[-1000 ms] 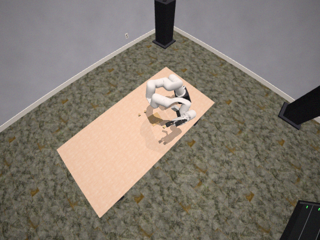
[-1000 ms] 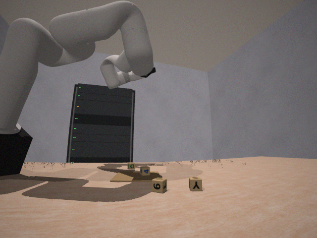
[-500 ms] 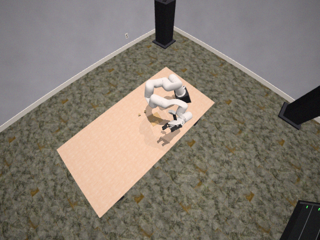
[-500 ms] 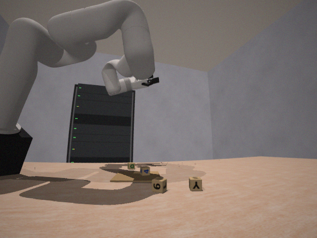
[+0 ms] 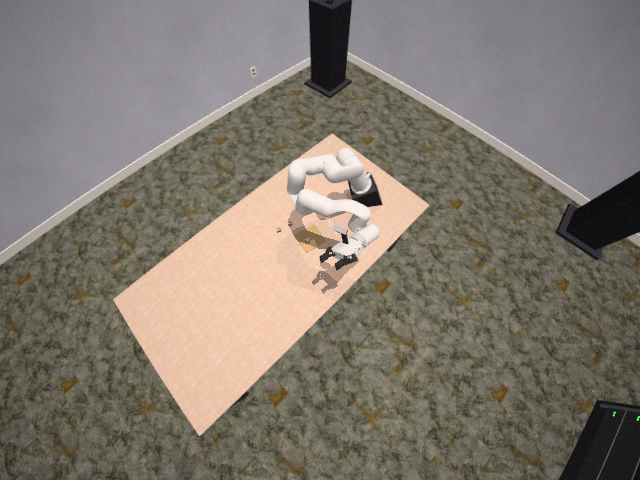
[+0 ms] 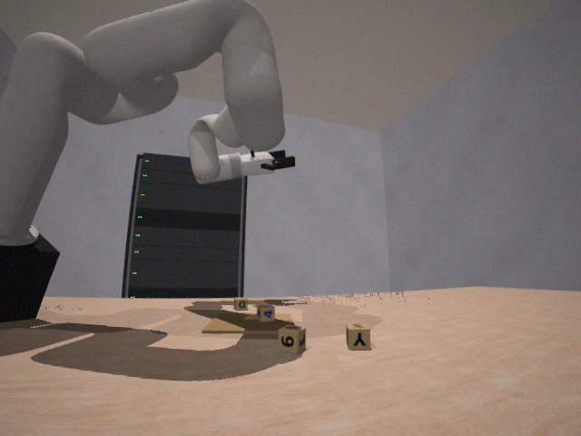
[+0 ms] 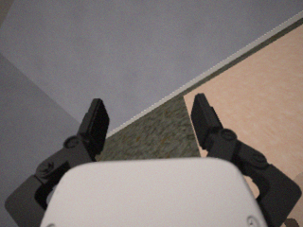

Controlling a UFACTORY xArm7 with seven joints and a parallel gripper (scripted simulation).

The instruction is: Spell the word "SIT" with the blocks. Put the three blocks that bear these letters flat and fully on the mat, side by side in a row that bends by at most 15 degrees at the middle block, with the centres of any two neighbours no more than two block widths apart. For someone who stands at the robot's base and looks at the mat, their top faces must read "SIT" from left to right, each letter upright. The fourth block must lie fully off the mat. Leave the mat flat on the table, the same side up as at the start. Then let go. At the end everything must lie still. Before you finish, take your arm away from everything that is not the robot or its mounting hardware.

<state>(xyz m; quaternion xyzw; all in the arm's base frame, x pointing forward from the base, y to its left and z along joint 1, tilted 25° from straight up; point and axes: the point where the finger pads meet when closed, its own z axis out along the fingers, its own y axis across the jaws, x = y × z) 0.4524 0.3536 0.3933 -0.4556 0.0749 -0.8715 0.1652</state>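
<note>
Four small wooden blocks lie on the table under the arm. In the exterior view one block with a blue 4 on its side (image 6: 265,312) sits on the tan mat (image 6: 248,324). A block with a green D on its side (image 6: 241,303) lies behind the mat. A block showing a 9 (image 6: 291,339) and one showing a Y (image 6: 358,336) lie in front of the mat, off it. Their top letters are hidden. My gripper (image 6: 281,163) is open and empty, high above the blocks, pointing sideways; it also shows in the overhead view (image 5: 341,257) and the wrist view (image 7: 151,123).
The mat shows in the overhead view (image 5: 311,237) to the lower left of the arm's black base (image 5: 366,195), well in from the table's edges. A dark server rack (image 6: 185,227) stands beyond the table. The wrist view shows only wall, carpet and a table corner (image 7: 256,95).
</note>
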